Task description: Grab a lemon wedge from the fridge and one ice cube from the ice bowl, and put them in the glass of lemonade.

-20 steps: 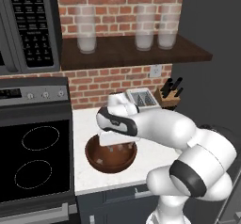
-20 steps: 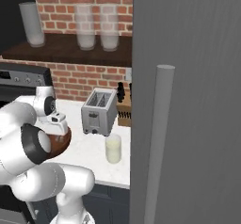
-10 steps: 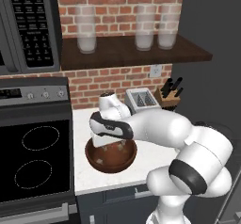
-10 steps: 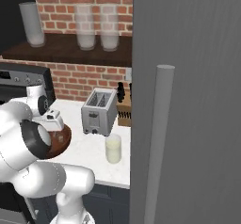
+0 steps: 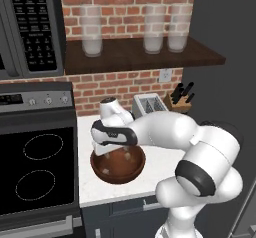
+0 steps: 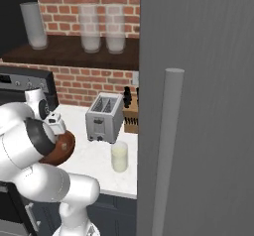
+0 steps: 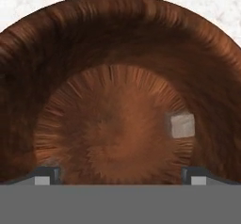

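The ice bowl, a wide dark reddish-brown wooden bowl, stands on the white counter beside the stove. My gripper points straight down into it, open, with both fingertips inside the rim and nothing between them. In the hand view the ice bowl spreads across the picture, and one pale ice cube lies on its floor just above my right fingertip. The glass of lemonade stands on the counter in front of the toaster. The fridge is shut, so the lemon wedge is hidden.
A silver toaster and a knife block stand against the brick wall. The black stove lies left of the bowl, with a microwave above it. Frosted jars line the shelf. The fridge handle is close on the right.
The hand has moved slightly left over the bowl, still pointing down into it. The jaws stayed open. Bowl and glass have not moved.
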Robot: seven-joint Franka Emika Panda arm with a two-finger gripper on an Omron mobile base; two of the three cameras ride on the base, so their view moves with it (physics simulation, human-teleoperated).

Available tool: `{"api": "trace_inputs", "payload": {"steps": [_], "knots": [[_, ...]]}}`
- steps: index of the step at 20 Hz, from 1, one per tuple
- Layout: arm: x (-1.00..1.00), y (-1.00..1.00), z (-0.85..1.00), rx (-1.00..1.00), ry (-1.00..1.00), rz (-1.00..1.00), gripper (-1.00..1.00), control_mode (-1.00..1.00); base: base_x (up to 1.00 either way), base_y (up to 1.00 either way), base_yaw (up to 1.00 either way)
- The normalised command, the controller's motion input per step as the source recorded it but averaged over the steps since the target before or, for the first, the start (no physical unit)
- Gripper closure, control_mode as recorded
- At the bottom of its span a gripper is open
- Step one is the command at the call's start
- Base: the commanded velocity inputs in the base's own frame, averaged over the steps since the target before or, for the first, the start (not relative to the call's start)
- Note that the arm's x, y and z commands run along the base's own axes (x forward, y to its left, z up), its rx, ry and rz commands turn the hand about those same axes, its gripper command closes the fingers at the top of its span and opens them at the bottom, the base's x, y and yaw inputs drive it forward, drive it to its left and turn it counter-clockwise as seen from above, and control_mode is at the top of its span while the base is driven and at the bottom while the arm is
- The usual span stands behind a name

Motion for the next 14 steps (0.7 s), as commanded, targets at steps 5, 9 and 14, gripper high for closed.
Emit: {"api": "trace_inputs", "payload": {"steps": [5,9,14], "knots": [[0.0,-0.17,-0.37,0.01,0.0,0.0,-1.0,-1.0,0.0,0.0,0.0],[-0.02,-0.17,-0.35,0.07,0.0,0.01,-1.0,-1.0,0.0,0.0,0.0],[-0.03,-0.03,-0.04,0.01,-0.09,0.09,-1.0,-1.0,0.0,0.0,0.0]]}}
